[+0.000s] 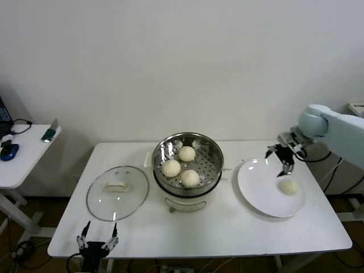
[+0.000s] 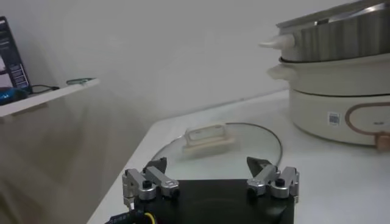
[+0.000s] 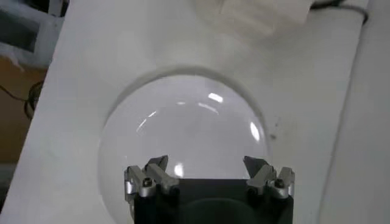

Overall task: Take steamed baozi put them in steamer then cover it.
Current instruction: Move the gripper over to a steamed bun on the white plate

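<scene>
Three cream-white baozi (image 1: 181,165) lie in the shiny steamer (image 1: 211,149) at the table's middle; from the left wrist the steamer (image 2: 332,42) shows side-on. One more baozi (image 1: 289,186) rests on the white plate (image 1: 259,187). My right gripper (image 1: 279,156) hovers open and empty over the plate's far edge, a little behind that baozi; its wrist view shows the bare plate (image 3: 183,131) under the right gripper (image 3: 206,165). The glass cover (image 1: 116,193) lies flat left of the steamer. My left gripper (image 1: 98,234) waits open at the table's front edge, just before the cover (image 2: 213,143), shown by the left gripper (image 2: 208,167).
A white side table (image 1: 25,156) with a blue mouse (image 1: 8,151) stands at the far left. Cables hang beside the table's right end. A white wall backs the table.
</scene>
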`<state>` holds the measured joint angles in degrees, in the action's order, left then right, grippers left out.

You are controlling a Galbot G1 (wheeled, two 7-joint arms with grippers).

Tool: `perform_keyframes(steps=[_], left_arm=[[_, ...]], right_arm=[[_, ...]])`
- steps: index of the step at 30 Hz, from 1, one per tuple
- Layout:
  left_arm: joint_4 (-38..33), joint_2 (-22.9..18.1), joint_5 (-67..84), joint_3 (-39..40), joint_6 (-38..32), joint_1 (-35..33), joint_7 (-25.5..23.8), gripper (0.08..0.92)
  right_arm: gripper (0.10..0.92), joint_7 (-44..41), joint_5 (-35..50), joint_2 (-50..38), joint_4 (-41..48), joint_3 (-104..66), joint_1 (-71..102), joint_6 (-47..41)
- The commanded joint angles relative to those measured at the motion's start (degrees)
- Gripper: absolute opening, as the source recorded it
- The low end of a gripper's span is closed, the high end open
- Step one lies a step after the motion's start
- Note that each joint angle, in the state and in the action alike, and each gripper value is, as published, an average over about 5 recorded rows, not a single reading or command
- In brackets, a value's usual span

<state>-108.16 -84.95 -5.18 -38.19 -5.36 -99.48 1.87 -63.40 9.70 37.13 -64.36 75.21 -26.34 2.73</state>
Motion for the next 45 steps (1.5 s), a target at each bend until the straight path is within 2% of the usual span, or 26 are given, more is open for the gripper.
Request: perform_keyframes(steps=[1,11,17,28,38,45], left_arm=[[-0.83,-0.17,-0.12,-0.18,0.06,-0.99,0.01,0.823],[-1.48,-0.86,-0.77,-0.58,0.04,-2.42,-0.43,0.823],[-0.98,-0.78,-0.76,-0.76,-0.20,-2.64,-0.34,0.823],[0.17,-0.50,-0.44,-0.82,-0.23,-1.75,-0.30,0.823],[0.70,-0.41,-0.38,-0.71,-0.39,-1.53,-0.37,0.823],[0.55,-0.48,-0.31,-0.76,-0.45,-1.83,-0.51,0.823]], right_arm=[[0.823,-1.97,-5.18,-2.78,13.72,-18.34,19.81,-2.07],[0.823,-2.30,-13.43,4.58,24.13,-23.80,23.14,2.40],[0.823,-2.04,-14.87,8.18,28.70,-25.10,22.89,3.56],[0.823,-1.96,-19.61,11.66,33.08,-25.47,22.88,5.10],[0.819,-2.81,-19.55,13.65,34.93,-25.25,22.62,5.19],[0.752,-3.97,-19.21,14.47,35.67,-25.34,22.09,5.22]])
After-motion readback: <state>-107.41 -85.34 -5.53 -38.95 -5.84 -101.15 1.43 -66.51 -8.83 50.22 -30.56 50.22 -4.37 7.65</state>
